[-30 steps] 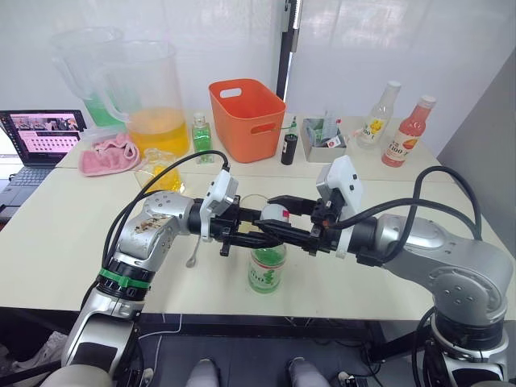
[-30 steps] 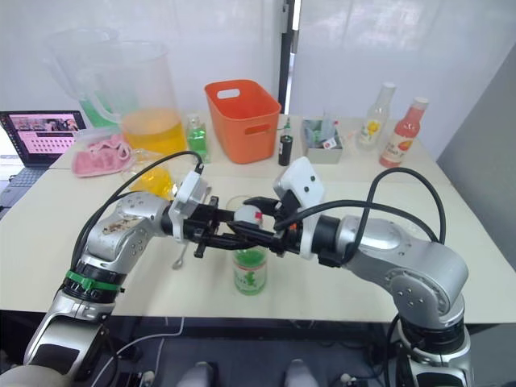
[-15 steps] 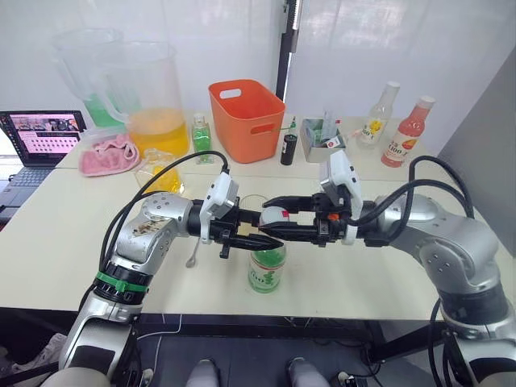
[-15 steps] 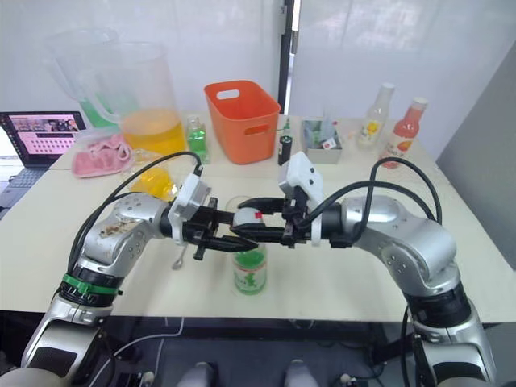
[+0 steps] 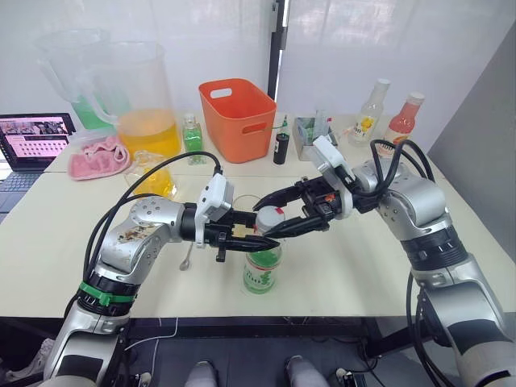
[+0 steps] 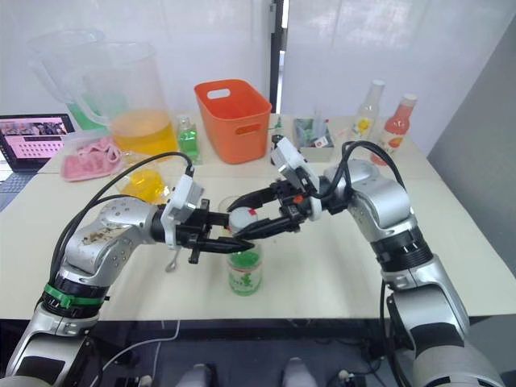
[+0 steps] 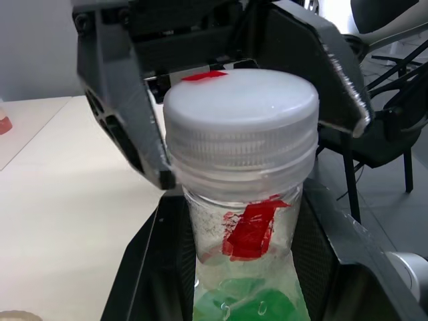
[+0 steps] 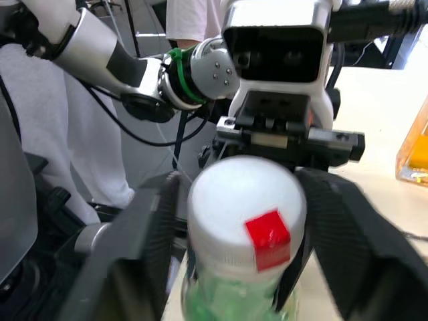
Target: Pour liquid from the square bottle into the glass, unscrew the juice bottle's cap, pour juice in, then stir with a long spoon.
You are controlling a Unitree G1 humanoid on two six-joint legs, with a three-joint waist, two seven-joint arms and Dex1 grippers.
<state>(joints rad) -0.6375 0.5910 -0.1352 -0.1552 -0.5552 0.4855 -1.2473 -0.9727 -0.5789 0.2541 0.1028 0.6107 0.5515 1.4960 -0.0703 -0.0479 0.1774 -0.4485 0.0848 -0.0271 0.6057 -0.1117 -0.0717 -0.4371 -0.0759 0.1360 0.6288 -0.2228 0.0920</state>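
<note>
right claw [image 5: 276,216]: fingers spread either side of the cap [image 5: 268,218], not seen pressing it. cap: small, white, ribbed rim, red mark on top; likely light and stiff, best taken by the ribbed rim. juice bottle [image 5: 263,262]: thin plastic, probably yielding and slippery; neck sits between the fingers of left claw [image 5: 256,239], which appear closed on it below the cap. glass [image 5: 244,205]: just behind both claws. table [image 5: 48,242]: beneath.
</note>
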